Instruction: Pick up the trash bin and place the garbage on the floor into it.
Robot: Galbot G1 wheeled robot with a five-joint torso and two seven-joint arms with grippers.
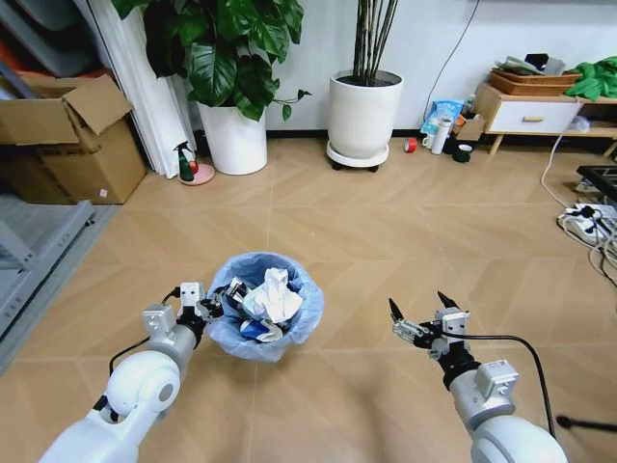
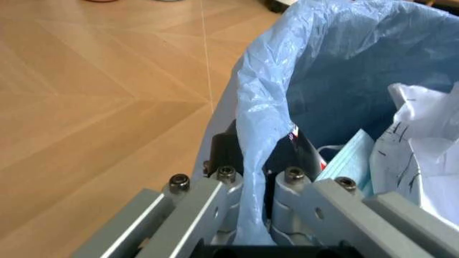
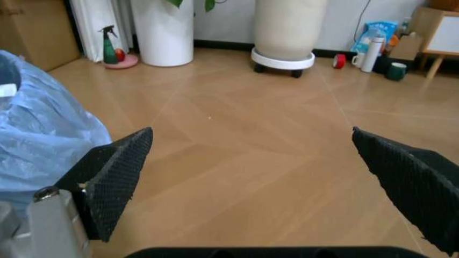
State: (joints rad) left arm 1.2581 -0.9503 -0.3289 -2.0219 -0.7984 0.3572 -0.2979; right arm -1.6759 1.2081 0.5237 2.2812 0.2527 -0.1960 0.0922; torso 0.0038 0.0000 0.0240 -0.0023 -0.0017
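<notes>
Herringbone wooden floor (image 1: 386,231), light brown, is lit evenly. White wall (image 1: 443,39) is seen at the back. Two white plant pots are set against it: one (image 1: 234,137) with broad leaves, one (image 1: 364,114) on a wheeled base. A green spray bottle (image 1: 184,162) is stood beside the first. Cardboard boxes (image 1: 67,140) are stacked at left, next to a grey metal rack (image 1: 39,241). A low white cabinet (image 1: 530,114) is placed at right, with a red tape roll (image 1: 411,145) and a bottle (image 1: 442,135) nearby. Cables (image 1: 588,222) are laid at the right edge.
</notes>
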